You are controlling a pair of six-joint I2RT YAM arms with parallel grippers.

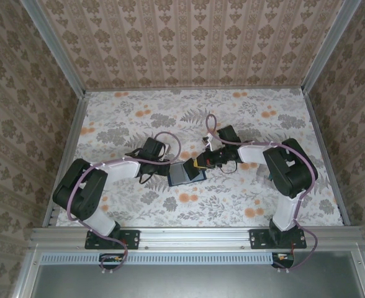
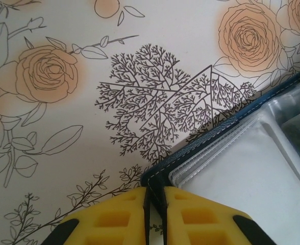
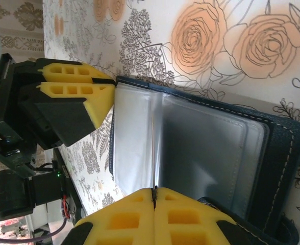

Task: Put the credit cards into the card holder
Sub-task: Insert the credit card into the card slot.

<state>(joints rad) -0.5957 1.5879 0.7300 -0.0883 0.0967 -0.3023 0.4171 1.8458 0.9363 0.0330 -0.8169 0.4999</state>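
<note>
The table (image 1: pixel 139 118) under its floral cloth is the biggest thing here, walled in on three sides by patterned wallpaper. My left arm (image 1: pixel 83 186) reaches in from the near left and my right arm (image 1: pixel 288 167) from the near right. They meet close together a little in front of the table's middle.

The card holder (image 1: pixel 185 174) lies between them, flat on the cloth and spread open. Its navy cover faces down and its pale plastic pages face up.

My left gripper (image 2: pixel 155 196) is closing on the holder's cover at one corner. The wrist view shows my yellow fingers (image 2: pixel 114 219) nearly together, with the dark stitched edge sitting in the narrow slot between them. The right wrist view shows the same gripper from the far side, at the open holder's outer edge.

My right gripper (image 3: pixel 154 196) is closed tight, pads pressed face to face. A thin dark card (image 3: pixel 154 153) stands up at the holder's fold, seen edge-on, and runs straight into the seam between the pads. It looks like one of the credit cards held upright.

A darker grey patch (image 2: pixel 299 133) sits under the plastic at the edge of the left wrist view. I cannot tell whether it is a card.
</note>
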